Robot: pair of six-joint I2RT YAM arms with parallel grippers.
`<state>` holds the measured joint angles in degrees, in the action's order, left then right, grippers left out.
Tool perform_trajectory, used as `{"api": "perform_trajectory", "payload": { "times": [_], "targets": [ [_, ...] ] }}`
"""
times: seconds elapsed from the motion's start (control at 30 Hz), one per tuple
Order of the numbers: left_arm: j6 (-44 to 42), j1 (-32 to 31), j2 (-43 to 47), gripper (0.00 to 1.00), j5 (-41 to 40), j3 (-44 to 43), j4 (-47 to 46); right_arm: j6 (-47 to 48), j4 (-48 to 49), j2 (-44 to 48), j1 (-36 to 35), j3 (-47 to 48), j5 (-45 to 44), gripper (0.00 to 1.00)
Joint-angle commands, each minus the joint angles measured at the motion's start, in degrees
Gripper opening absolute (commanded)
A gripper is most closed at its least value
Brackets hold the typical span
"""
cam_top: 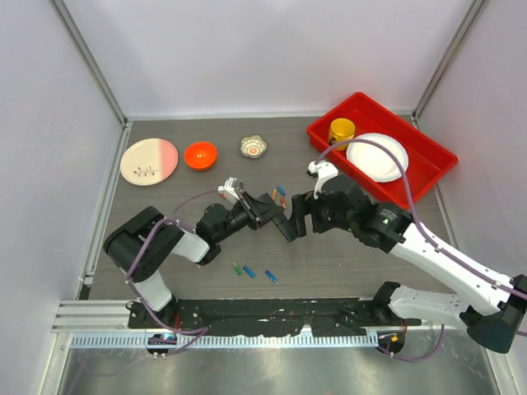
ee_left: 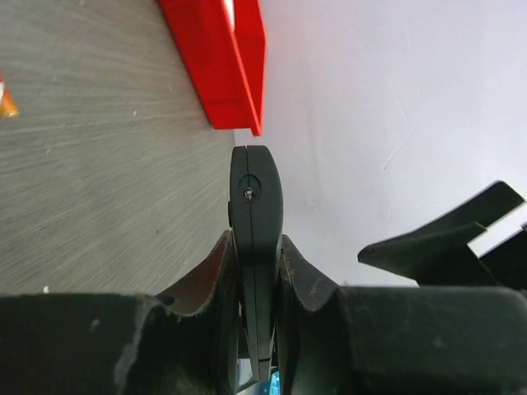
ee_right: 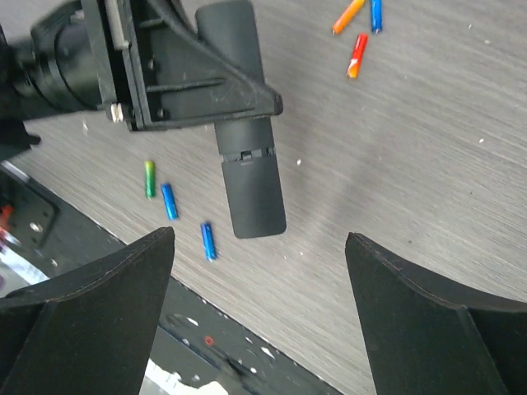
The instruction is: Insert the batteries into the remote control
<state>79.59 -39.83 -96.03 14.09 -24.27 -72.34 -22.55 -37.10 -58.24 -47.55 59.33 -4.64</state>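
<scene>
My left gripper is shut on the black remote control and holds it above the table. The left wrist view shows the remote edge-on between the fingers. My right gripper is open, its fingers spread on either side of the remote's free end without touching it. A green battery and two blue batteries lie on the table below. An orange, a blue and a red-orange battery lie farther off.
A red tray at the back right holds a yellow cup and a white plate. A pink-and-cream plate, an orange bowl and a small patterned bowl stand at the back.
</scene>
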Motion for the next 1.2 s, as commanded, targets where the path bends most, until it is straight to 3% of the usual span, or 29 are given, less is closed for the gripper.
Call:
{"api": "perform_trajectory", "payload": {
  "times": [0.0, 0.37, 1.17],
  "targets": [
    [5.7, 0.2, -3.0, 0.0, 3.4, -2.0, -16.3, 4.1, -7.5, -2.7, -3.9, 3.7, -4.8, 0.9],
    [4.8, 0.2, -2.1, 0.0, 4.6, -2.4, -16.3, 3.7, -3.5, -7.9, -7.7, 2.5, -4.1, 0.86],
    [4.5, 0.2, -0.7, 0.0, 5.3, -2.4, -16.3, 4.5, -1.1, -13.8, -8.3, 0.4, -5.3, 0.71]
  ]
}}
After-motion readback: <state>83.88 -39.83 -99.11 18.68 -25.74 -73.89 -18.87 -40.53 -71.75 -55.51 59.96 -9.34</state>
